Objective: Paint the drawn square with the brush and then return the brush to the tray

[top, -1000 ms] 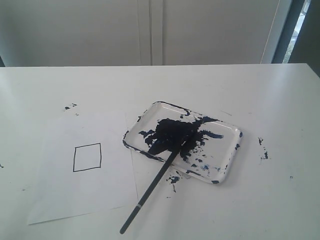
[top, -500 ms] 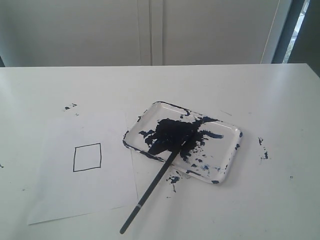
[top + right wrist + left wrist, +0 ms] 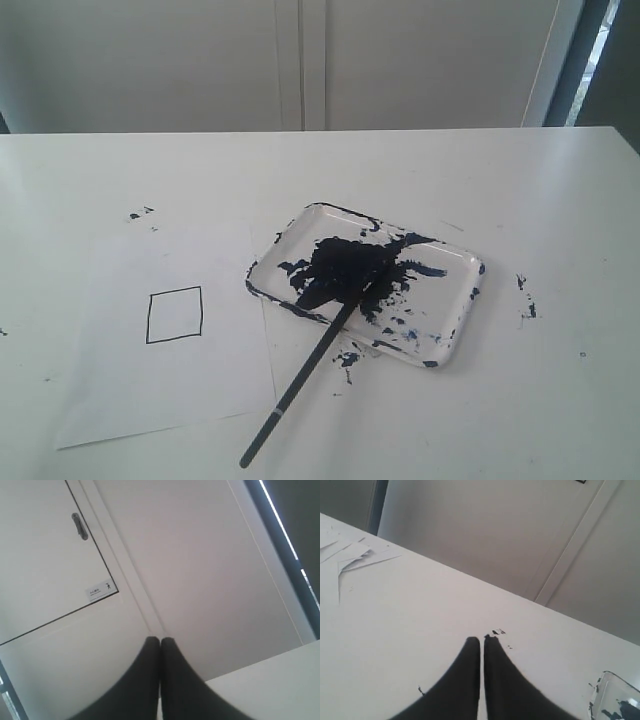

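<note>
Pale cabinet doors (image 3: 300, 60) stand behind a broad white table (image 3: 560, 180), and neither arm shows in the exterior view. Farthest left lies a white paper sheet (image 3: 120, 390) bearing the drawn square (image 3: 175, 315), a small thin black outline with nothing inside it, so the painting is not yet begun. By the sheet's right edge lies the brush (image 3: 305, 385), a long thin black stick with a narrow light band near its handle end. Its long axis runs on a slant: the handle end points toward the near table edge, and the dark tip lies up and to the right, over the rim and in the blue-black blotch of the tray (image 3: 468, 262), a shallow rounded-rectangular clear dish edged with paint. Right of the tray are scattered dark paint splatters (image 3: 527, 300). The left gripper (image 3: 481, 641) has its two black fingers pressed together on nothing, above bare table, with a corner of the tray off to one side. The right gripper (image 3: 160, 640) is likewise closed and empty, facing the cabinet doors. Which arm is nearer cannot be told, but the free handle, clear of the tray, looks the place to grasp, with the jaws opened and set across the slant.
</note>
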{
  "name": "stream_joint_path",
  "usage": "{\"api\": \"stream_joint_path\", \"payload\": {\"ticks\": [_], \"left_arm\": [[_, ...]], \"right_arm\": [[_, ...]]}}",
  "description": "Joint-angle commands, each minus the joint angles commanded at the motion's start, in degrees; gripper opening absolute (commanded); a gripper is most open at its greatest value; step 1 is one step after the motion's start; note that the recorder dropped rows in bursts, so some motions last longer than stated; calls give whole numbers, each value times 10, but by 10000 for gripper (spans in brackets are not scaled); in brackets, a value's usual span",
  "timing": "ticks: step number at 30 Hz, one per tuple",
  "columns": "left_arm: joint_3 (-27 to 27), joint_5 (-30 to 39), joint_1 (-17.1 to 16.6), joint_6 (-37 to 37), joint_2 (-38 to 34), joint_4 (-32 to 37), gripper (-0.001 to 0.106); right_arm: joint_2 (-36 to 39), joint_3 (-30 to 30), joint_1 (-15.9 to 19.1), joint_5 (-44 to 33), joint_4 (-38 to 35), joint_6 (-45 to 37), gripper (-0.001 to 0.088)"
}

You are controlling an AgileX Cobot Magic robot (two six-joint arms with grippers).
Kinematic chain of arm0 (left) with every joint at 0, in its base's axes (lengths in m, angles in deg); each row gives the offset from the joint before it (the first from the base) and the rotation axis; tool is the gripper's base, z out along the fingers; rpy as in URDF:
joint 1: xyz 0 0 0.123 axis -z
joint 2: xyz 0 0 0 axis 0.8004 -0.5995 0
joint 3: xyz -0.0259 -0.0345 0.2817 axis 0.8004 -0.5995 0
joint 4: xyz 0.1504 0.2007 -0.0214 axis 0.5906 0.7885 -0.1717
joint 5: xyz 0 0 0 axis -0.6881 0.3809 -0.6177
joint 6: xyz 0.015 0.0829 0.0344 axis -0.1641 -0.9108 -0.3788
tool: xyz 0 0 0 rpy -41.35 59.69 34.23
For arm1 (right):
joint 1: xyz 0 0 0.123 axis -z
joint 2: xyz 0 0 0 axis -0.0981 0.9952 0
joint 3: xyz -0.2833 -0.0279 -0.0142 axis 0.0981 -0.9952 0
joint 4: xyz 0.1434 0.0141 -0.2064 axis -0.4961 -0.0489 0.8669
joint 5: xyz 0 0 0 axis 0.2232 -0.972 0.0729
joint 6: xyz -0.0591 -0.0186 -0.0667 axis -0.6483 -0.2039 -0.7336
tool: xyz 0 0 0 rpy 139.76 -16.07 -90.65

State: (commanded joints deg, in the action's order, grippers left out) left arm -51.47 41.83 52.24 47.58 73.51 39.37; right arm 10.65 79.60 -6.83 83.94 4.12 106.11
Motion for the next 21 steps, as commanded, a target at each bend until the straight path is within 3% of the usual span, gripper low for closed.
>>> {"api": "stream_joint_path", "payload": {"ticks": [5, 10, 14, 18, 21], "left_arm": [[52, 53, 31, -20, -31, 0, 37], [113, 142, 77, -100, -103, -5, 37], [120, 161, 85, -158, -146, -39, 37], [120, 160, 85, -255, -186, -172, 37], [120, 177, 85, -434, -217, -318, 18]], "right_arm": [[7, 51, -25, -48, 60, 39, 0], [101, 101, -88, -143, 61, 36, 0], [198, 114, -147, -228, 55, 16, 0], [310, 115, -207, -245, 1, -41, 0], [390, 115, -241, -206, -21, -70, 0]]}}
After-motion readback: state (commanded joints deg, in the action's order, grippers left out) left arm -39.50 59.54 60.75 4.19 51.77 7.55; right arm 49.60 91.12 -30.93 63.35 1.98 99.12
